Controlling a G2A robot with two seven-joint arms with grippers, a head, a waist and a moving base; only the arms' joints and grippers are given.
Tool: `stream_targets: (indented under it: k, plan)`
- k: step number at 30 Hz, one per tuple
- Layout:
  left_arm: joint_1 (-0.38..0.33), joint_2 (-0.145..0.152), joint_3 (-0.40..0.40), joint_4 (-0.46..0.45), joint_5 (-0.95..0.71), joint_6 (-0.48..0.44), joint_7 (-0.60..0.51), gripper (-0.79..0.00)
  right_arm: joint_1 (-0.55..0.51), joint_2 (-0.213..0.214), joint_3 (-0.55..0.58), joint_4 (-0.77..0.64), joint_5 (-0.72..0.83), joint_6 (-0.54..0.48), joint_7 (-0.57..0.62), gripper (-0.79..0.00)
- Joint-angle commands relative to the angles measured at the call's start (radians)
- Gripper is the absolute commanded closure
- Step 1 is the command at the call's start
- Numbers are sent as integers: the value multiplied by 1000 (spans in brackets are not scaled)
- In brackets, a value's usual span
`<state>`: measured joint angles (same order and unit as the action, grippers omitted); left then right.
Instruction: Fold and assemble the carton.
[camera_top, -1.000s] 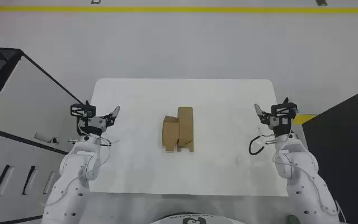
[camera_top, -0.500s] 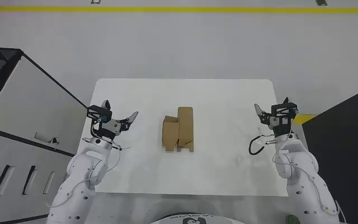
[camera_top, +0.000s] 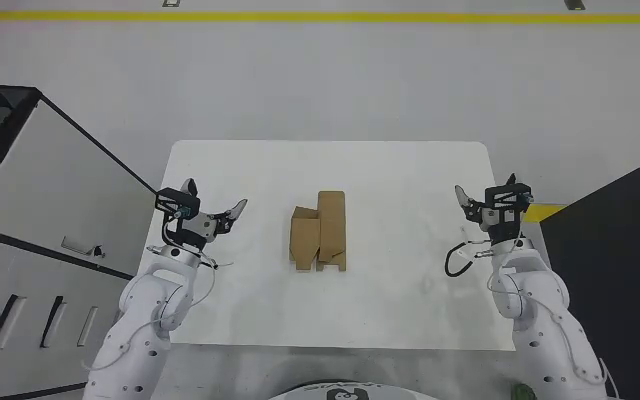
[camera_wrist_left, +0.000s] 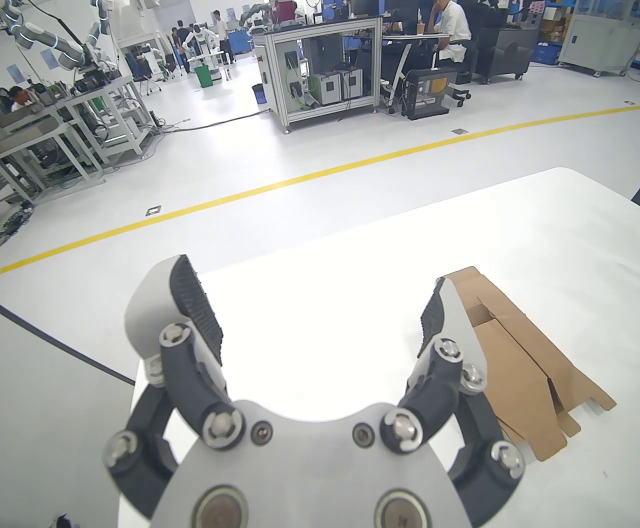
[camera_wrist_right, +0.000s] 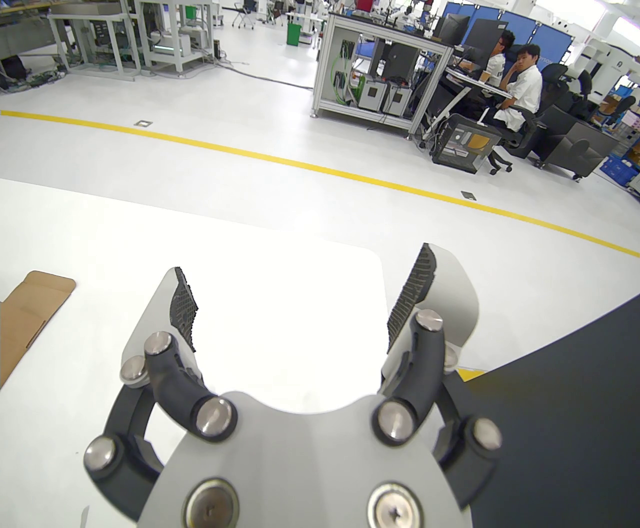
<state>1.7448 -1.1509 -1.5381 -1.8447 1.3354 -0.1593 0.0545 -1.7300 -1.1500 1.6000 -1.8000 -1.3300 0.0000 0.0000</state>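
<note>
1. Top view: the carton (camera_top: 320, 232) lies flat near the middle of the white table (camera_top: 400, 170), brown and not yet set up. Its right-hand strip reaches farther back than the shorter left-hand panel. My left tool (camera_top: 215, 199) hangs over the left part of the table with its fingers spread and nothing between them, pointing level towards the far edge, clear of the carton off to its right. My right tool (camera_top: 489, 191) sits at the table's right edge, also spread and empty, well apart from the carton. A yellow line (camera_top: 320, 16) crosses the floor beyond the far edge.

2. Left wrist view: the left tool (camera_wrist_left: 312, 275) is released, and I see bare table (camera_wrist_left: 525, 215) between its ribbed pads (camera_wrist_left: 197, 305). The carton (camera_wrist_left: 515, 350) lies flat on the table beside one finger (I cannot tell from here how far past the fingertip it is). Notched tabs show at its near end.

3. Right wrist view: the right tool (camera_wrist_right: 302, 262) is released too, gripping nothing, with white table (camera_wrist_right: 225, 250) under the gap. One rounded corner of the carton (camera_wrist_right: 30, 305) shows well off to the left, flat on the table. A dark panel (camera_wrist_right: 575, 400) stands just to the right of the tool.
</note>
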Motion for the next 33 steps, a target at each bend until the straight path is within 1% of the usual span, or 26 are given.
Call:
stream_targets:
  k: [1,6,8,12,14,16,17,25,27,29,31,33]
  plan:
    - [0,0,0,0,0,0,0,-785,0,0,0,0,0,0,0,-785]
    - [0,0,0,0,0,0,0,-785,0,0,0,0,0,0,0,-785]
    - [-2,-1,10,-17,6,-8,20,-785,0,0,0,0,0,0,0,-785]
    - [16,2,51,-28,151,-28,87,-785,0,0,0,0,0,0,0,-785]
    - [23,2,76,-25,239,-7,125,-785,0,0,0,0,0,0,0,-785]
    - [31,-1,111,-16,273,4,169,-785,0,0,0,0,0,0,0,-785]
    - [27,0,115,-18,305,15,186,-785,0,0,0,0,0,0,0,-785]
    - [26,0,114,-19,306,18,186,-785,0,0,0,0,0,0,0,-785]
    - [31,-2,124,-41,289,13,219,-785,0,0,0,0,0,0,0,-785]
    - [32,5,139,-44,438,1,249,-785,0,0,0,0,0,0,0,-785]
    - [29,6,178,-27,559,25,278,-785,0,0,0,0,0,0,0,-785]
    - [17,4,220,-10,657,54,269,-785,0,0,0,0,0,0,0,-785]
